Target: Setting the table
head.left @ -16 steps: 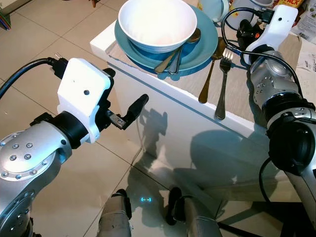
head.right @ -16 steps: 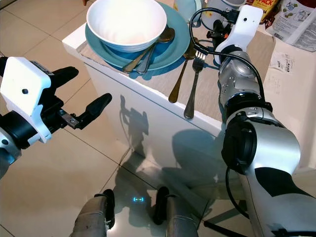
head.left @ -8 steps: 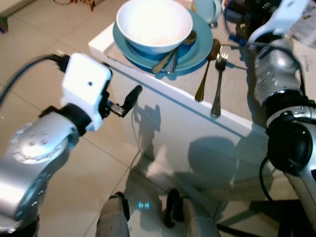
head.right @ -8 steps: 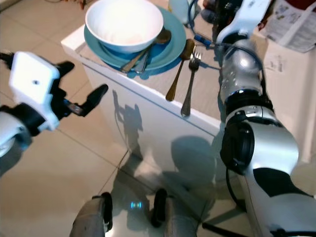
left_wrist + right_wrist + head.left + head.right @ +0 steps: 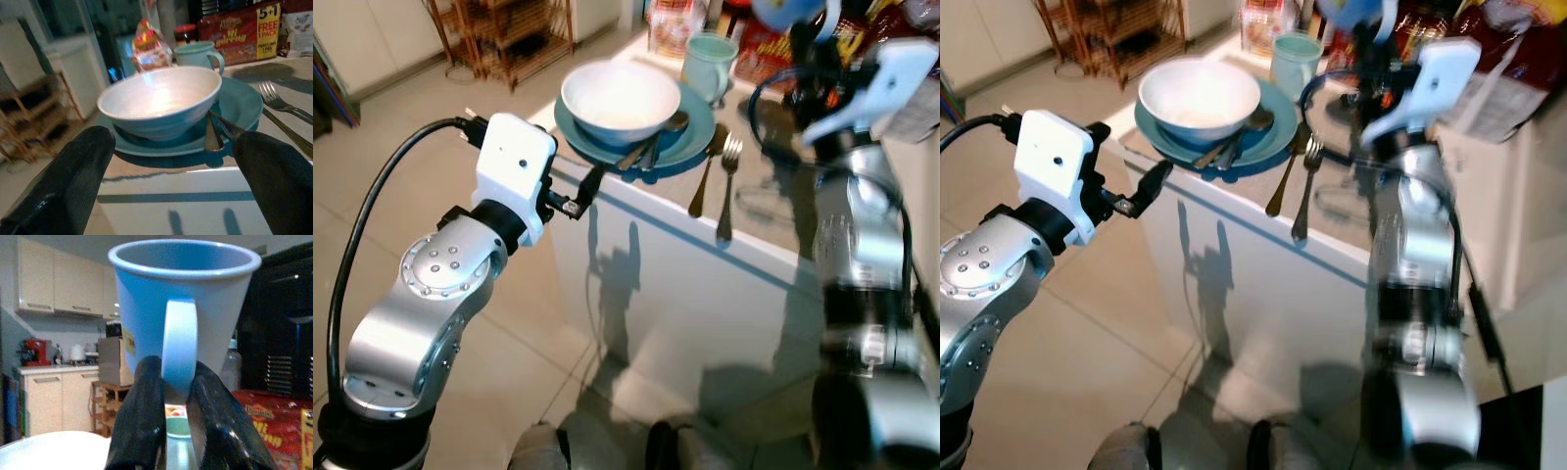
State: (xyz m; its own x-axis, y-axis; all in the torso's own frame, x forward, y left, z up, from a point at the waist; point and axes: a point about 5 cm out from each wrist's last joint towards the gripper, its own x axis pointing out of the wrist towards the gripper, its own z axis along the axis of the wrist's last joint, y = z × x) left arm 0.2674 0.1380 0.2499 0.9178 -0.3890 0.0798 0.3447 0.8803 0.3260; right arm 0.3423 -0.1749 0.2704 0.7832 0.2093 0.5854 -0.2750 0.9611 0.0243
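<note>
Lettering on the red box point(image 5: 240, 30) behind the green mug point(image 5: 198, 55) reads "5+1 FREE PACK". Left gripper point(image 5: 171, 181) hangs before the table's edge point(image 5: 636, 201) with its fingers spread wide and empty, facing the white bowl point(image 5: 620, 99) on the blue plate point(image 5: 690, 147), spoons propped on its rim, a fork point(image 5: 727, 186) alongside. Right gripper point(image 5: 177, 416) is raised above the table's far side, pinching the handle of a blue cup point(image 5: 182, 298).

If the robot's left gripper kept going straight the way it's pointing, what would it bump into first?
Probably the white bowl on the teal plate. The left gripper is open, aimed at it from just off the table's edge, though depth is hard to judge.
</note>
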